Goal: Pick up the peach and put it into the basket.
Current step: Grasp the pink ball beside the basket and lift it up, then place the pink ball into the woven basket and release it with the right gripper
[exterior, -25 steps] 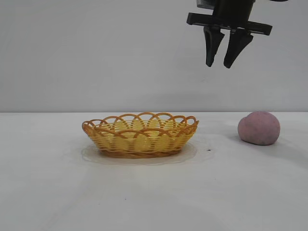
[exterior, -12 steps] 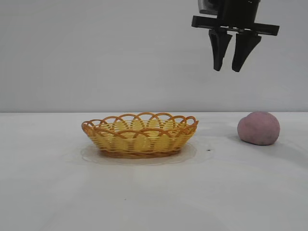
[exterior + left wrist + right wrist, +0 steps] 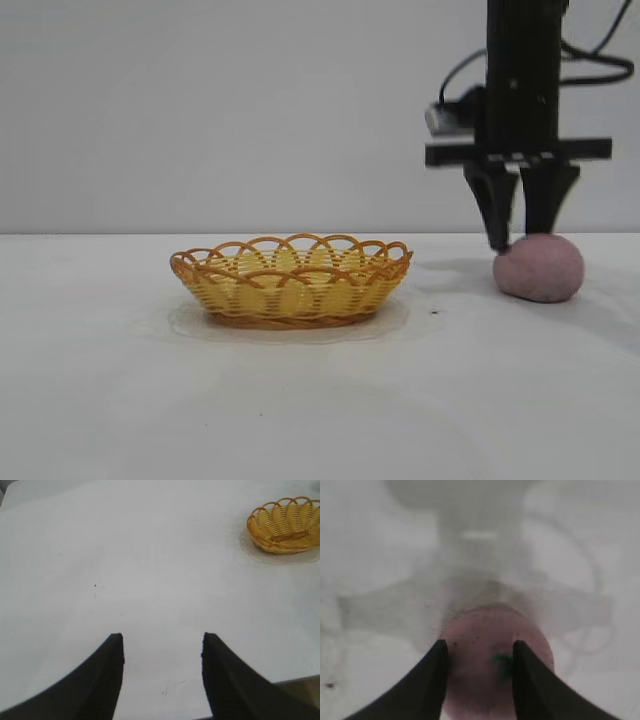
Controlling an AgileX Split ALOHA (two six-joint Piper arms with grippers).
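Right gripper (image 3: pixel 520 238), fingers spread, tips at peach (image 3: pixel 539 267) top; basket (image 3: pixel 291 281) at its 9 o'clock. Left gripper (image 3: pixel 162 645) spread.

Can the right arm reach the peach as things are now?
Probably yes. The right gripper hangs open right over the peach, fingertips at its top, and nothing stands between them; the basket sits well aside.

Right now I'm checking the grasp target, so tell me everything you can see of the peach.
The peach is a dull pinkish-mauve, matte, rounded lump resting on the white table, apart from the wicker basket and to its right in the exterior view. The right gripper is directly above it, fingers open, tips at its top. The right wrist view shows fine speckles and a small dark green mark on its skin.
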